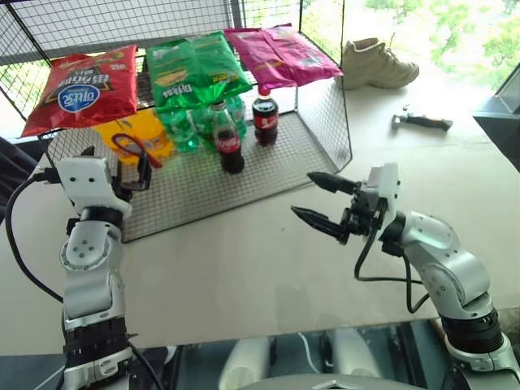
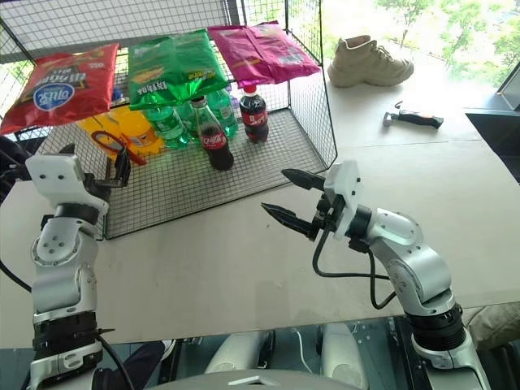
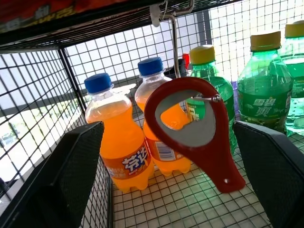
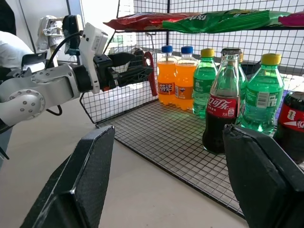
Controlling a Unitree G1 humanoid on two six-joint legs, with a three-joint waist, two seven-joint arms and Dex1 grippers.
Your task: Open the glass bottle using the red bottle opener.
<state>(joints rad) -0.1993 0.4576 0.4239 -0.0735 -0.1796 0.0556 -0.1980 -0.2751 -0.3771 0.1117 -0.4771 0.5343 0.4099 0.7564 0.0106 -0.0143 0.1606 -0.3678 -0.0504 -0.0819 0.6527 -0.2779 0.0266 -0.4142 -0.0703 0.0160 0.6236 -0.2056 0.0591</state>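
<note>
The glass bottle [image 1: 230, 140], slim with dark liquid and a red label, stands upright on the wire rack's floor [image 1: 203, 195]. The red bottle opener [image 3: 217, 164] hangs from a metal hook at the rack's left front. My left gripper [image 3: 167, 129] is open, a finger on each side of the opener and touching neither side of it. My right gripper [image 1: 302, 194] is open and empty above the table. It points left toward the rack, with the bottle [image 4: 221, 110] some way ahead of it.
Orange soda bottles [image 3: 121, 142] and green bottles [image 3: 263, 95] stand behind the opener. A stubby red-capped cola bottle [image 1: 265, 119] stands right of the glass bottle. Chip bags [image 1: 195, 73] lie on the rack's top. A shoe [image 1: 378, 65] and a small tool [image 1: 422, 122] lie at the table's back right.
</note>
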